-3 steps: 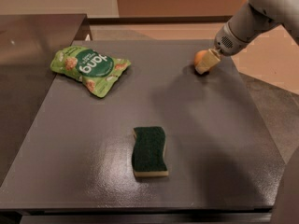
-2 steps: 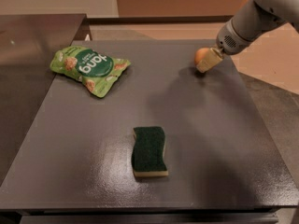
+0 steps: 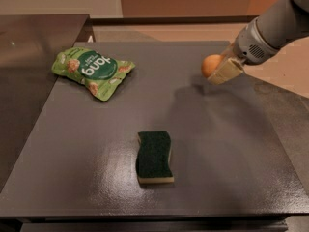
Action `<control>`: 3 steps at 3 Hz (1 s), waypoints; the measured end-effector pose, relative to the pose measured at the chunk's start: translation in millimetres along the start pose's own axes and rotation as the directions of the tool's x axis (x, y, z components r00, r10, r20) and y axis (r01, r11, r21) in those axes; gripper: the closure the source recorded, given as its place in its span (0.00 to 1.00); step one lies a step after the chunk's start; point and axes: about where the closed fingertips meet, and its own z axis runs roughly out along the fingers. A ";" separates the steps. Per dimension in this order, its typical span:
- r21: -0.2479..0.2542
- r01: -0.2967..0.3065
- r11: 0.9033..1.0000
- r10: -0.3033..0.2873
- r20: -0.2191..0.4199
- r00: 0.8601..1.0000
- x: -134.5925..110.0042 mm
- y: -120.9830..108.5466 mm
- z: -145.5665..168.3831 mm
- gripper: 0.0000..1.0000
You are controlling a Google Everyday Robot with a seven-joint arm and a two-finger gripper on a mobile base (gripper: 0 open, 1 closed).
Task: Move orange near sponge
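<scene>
A: What does the orange (image 3: 210, 65) look like?

B: Small, round, evenly coloured, with a smooth dull skin. Its right-hand part is covered by the tan tip of the gripper (image 3: 222, 72).

A: Where is it, measured from the sponge (image 3: 154, 157)?

B: Well apart from the sponge, farther back on the table (image 3: 72, 153) and off to the right in the view. A dark shadow lies on the tabletop just below the fruit, on the side toward the sponge.

A: Does the gripper have hold of it?

B: Yes. The gripper's tip overlaps the orange and is clamped on the fruit. The grey arm (image 3: 270, 30) behind it reaches in from the upper right, farther from the sponge than the orange is.

A: And the sponge itself?

B: It lies flat near the front edge of the table, with wavy long sides, a dark green top and a pale yellow layer showing along its near end.

A: Anything else?

B: A light green snack bag (image 3: 91, 71) lies beyond the sponge to the left, well apart from it and about as far back as the orange.

A: Count them.

B: One orange, one sponge, one snack bag, one gripper on one arm, all on or over a single dark grey table.
</scene>
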 end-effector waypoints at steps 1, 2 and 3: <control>-0.071 0.099 0.993 -0.098 0.008 0.995 6.7 41.3 -8.9 1.00; -0.138 0.179 0.974 -0.179 0.007 0.984 13.1 78.5 -11.6 1.00; -0.207 0.235 0.950 -0.240 0.003 0.971 18.3 112.2 -7.3 1.00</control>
